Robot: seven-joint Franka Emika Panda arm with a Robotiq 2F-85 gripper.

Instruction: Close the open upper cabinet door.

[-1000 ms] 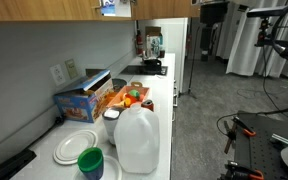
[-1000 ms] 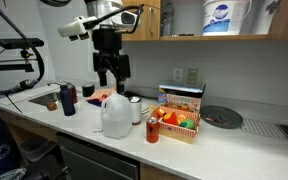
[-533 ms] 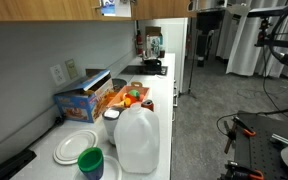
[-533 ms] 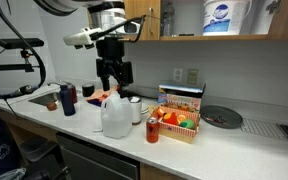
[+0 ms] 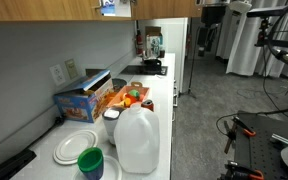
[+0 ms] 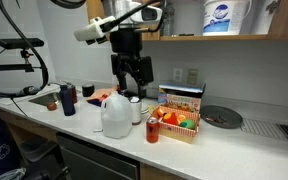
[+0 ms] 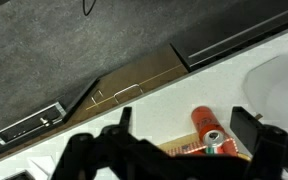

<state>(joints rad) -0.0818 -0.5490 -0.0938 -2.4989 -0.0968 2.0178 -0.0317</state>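
**Three Cameras, One Counter**

An exterior view looks lengthwise along the counter (image 5: pixel 162 105) from its near end, close behind the milk jug (image 5: pixel 137 140). An exterior view faces that counter (image 6: pixel 224 145) front-on from the room, sharing the jug (image 6: pixel 115 115). The wrist view looks down past the gripper (image 7: pixel 184 135) onto the counter's edge.

Jug (image 6: pixel 116 116) beside box (image 6: pixel 180 124) on counter (image 6: pixel 239 141)
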